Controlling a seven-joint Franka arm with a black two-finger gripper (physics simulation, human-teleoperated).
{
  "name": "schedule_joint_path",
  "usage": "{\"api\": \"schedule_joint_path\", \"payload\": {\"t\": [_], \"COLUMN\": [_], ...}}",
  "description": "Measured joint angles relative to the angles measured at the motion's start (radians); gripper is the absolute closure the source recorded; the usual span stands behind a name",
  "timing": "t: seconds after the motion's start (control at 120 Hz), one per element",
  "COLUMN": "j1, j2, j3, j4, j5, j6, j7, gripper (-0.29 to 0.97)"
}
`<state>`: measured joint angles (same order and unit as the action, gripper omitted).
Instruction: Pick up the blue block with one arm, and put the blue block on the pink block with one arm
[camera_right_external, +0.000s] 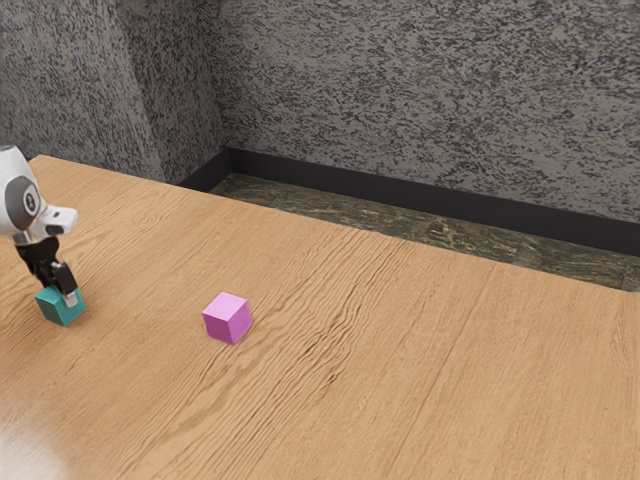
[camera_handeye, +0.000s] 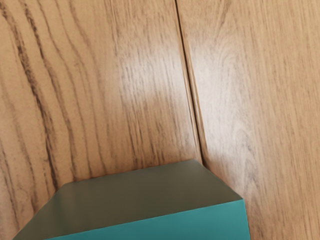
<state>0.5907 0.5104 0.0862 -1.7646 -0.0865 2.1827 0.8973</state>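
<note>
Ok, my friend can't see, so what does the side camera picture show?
The robot's black gripper is down at the blue block, which looks teal, near the exterior view's left edge of a wooden table. A pink block sits alone further toward the view's right, apart from it. Speckled grey walls stand behind.

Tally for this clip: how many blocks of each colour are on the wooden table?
Blue block: 1
Pink block: 1
Total: 2 blocks
</note>
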Motion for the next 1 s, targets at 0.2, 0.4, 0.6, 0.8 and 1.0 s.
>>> {"api": "schedule_joint_path", "payload": {"t": [0.2, 0.4, 0.6, 0.8, 1.0], "j1": [0.001, 0.001, 0.001, 0.0, -0.105], "j2": [0.018, 0.024, 0.024, -0.007, -0.185], "j3": [-0.001, -0.001, 0.0, 0.001, 0.011], "j4": [0.021, 0.029, 0.029, 0.026, -0.058], "j5": [-0.001, -0.002, 0.0, 0.008, -0.035], "j6": [-0.01, -0.025, -0.03, -0.031, -0.057], "j7": [0.002, 0.004, 0.003, -0.004, -0.036], "gripper": [0.03, 0.03, 0.33, 0.36, 0.38]}}
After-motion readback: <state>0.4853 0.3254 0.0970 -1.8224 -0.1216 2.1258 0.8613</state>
